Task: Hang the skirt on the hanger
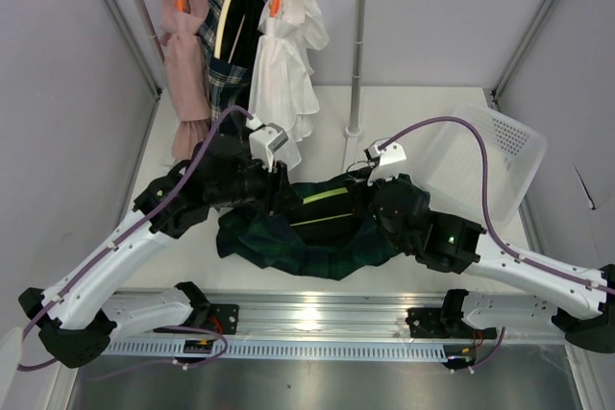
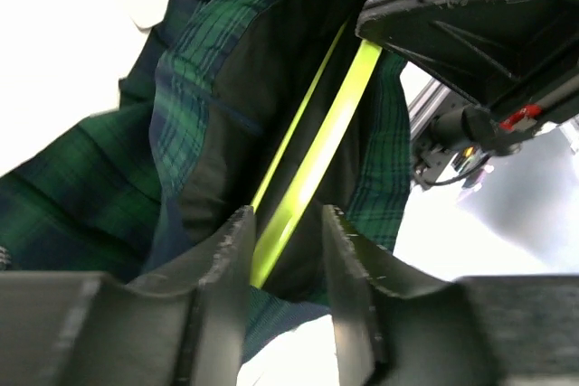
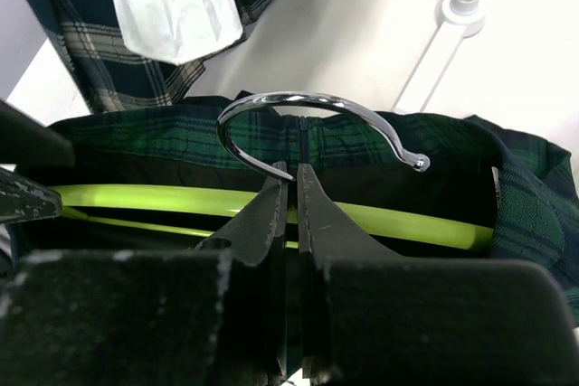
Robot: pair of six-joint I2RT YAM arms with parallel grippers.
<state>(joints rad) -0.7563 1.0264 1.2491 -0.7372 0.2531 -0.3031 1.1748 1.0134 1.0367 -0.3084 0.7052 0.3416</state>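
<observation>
Skirt is held up above tabletop, toward near edge. Hanger sits inside waistband, hook poking out. Right fingers pinch hook neck. Left fingers stand parted around lime bar, not gripping. Probably left: settle waist evenly, release.

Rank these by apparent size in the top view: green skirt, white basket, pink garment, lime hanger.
1. skirt.
2-3. white basket and pink garment, too alike to rank.
4. hanger, only strips showing.
</observation>
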